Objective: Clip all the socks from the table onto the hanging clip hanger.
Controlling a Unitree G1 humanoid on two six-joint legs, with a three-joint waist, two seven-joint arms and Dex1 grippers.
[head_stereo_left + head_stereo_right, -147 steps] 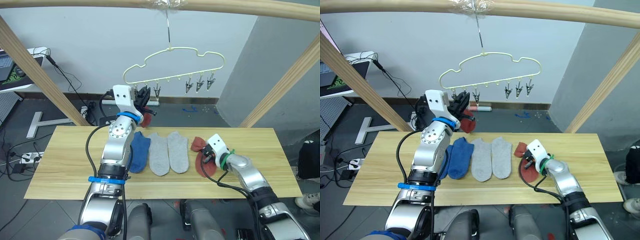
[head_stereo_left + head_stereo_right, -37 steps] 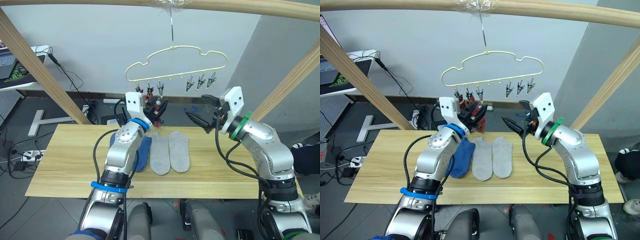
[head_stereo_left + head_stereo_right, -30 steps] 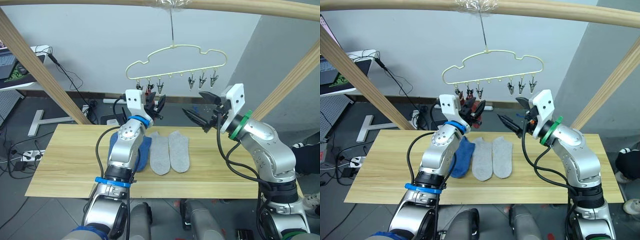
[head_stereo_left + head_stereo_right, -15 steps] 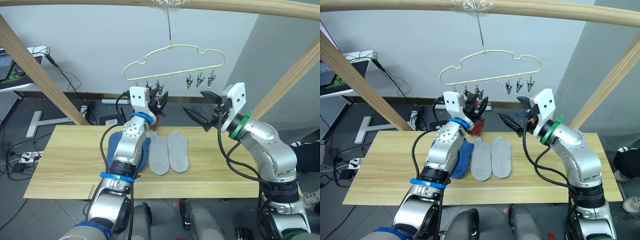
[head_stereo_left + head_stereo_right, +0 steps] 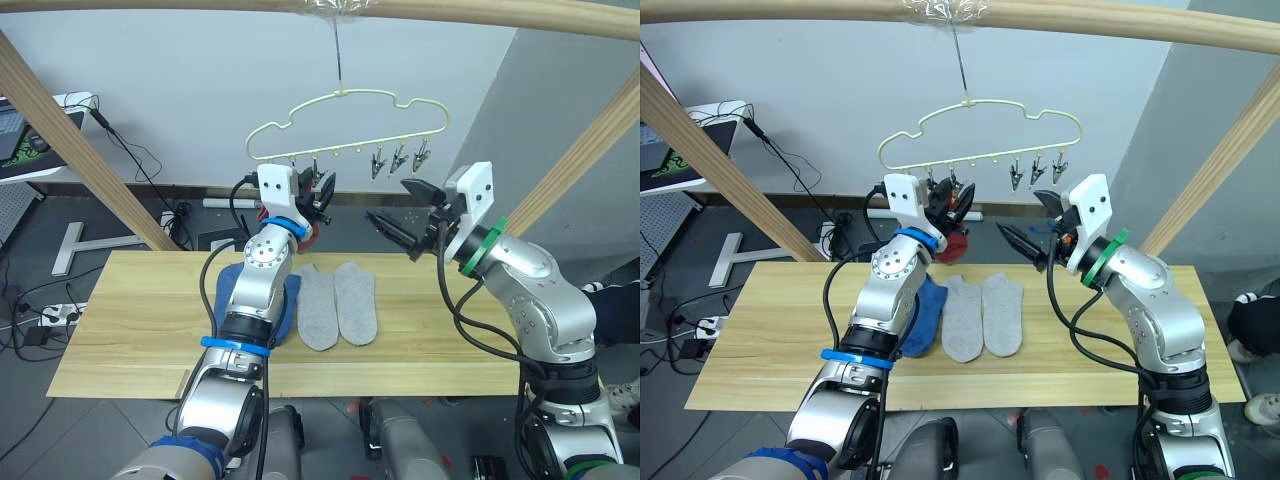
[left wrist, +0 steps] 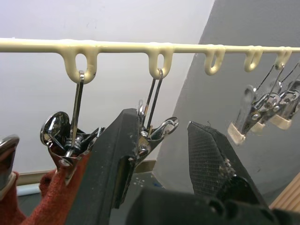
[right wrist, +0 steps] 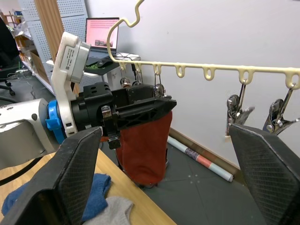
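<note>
Rust sock (image 7: 145, 145) now hangs from a clip at the clip hanger's (image 5: 345, 96) 9 o'clock end, off the counter (image 5: 140, 320). Left tool (image 6: 161, 154) has shifted sideways to the next clip, jaws apart w/ one finger against it, nothing held; right tool (image 5: 392, 222) waits wide open, empty, at 3 o'clock. Next sock's clip seems ready; blue + grey socks (image 5: 335, 305) remain on counter.

Your left gripper (image 5: 952, 205) sits at the hanger (image 5: 980, 135) clips by a red sock (image 5: 954, 243); right gripper (image 5: 1028, 229) gapes nearby.

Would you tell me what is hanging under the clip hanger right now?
Under the clip hanger, a rust red sock hangs beside the left gripper; its top edge is hidden behind that gripper.
</note>
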